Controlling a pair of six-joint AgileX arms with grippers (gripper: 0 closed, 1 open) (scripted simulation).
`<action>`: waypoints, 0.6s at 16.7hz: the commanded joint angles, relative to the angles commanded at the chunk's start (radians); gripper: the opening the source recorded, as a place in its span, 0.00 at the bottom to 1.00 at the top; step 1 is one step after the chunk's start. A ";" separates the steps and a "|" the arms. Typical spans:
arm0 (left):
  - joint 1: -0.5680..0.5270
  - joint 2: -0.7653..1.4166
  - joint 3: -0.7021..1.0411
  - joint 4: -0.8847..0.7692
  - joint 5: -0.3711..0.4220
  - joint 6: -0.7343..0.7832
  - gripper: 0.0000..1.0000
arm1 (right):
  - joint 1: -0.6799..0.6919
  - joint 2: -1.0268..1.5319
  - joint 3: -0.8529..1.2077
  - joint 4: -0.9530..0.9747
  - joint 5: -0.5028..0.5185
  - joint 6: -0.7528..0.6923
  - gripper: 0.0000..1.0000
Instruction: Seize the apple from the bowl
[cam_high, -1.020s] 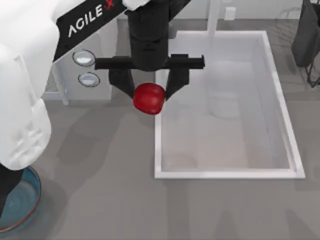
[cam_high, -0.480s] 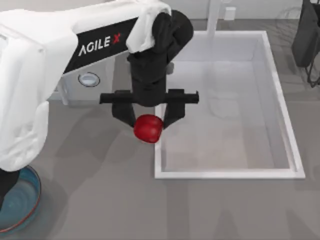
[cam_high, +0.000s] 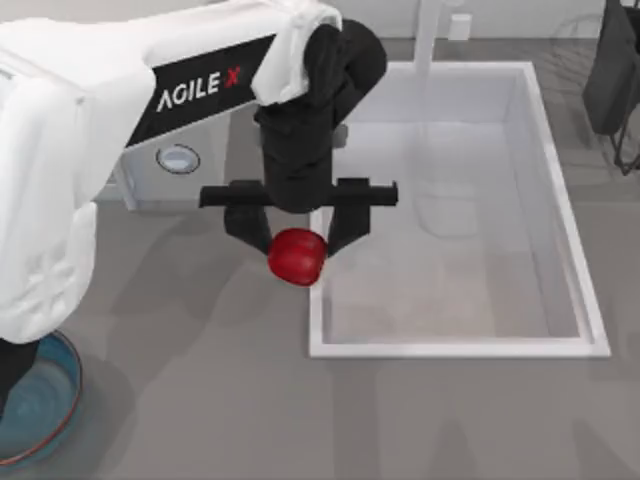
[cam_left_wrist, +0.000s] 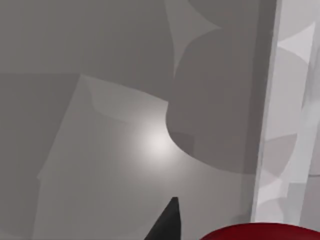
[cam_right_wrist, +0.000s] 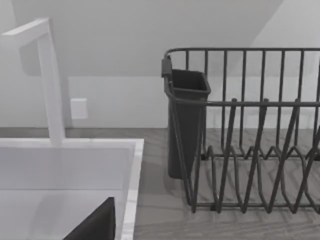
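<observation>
The red apple (cam_high: 296, 256) hangs above the grey counter, just left of the sink's left rim. My left gripper (cam_high: 297, 244) is shut on the apple, with one black finger on each side. The left wrist view catches the apple's top (cam_left_wrist: 260, 233) and one dark fingertip (cam_left_wrist: 168, 223). The teal-blue bowl (cam_high: 45, 415) with its reddish rim sits at the front left corner, partly under my left arm, and what shows of it holds nothing. One dark fingertip (cam_right_wrist: 95, 226) of my right gripper shows in the right wrist view, over the sink.
A large white rectangular sink (cam_high: 315, 300) fills the middle and right, with a faucet post (cam_right_wrist: 50, 85) at its back edge. A dark wire dish rack (cam_right_wrist: 240, 130) with a cutlery holder stands at the back right (cam_high: 615, 80). Two round knobs (cam_high: 177, 158) lie at the back left.
Over the second my left arm carried the apple toward the table's front, along the sink's left rim. It has held still for the last half second.
</observation>
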 joint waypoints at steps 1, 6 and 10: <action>0.000 0.000 0.000 0.000 0.000 0.000 0.45 | 0.000 0.000 0.000 0.000 0.000 0.000 1.00; 0.000 0.000 0.000 0.000 0.000 0.000 0.83 | 0.000 0.000 0.000 0.000 0.000 0.000 1.00; 0.000 0.000 0.000 0.000 0.000 0.000 1.00 | 0.000 0.000 0.000 0.000 0.000 0.000 1.00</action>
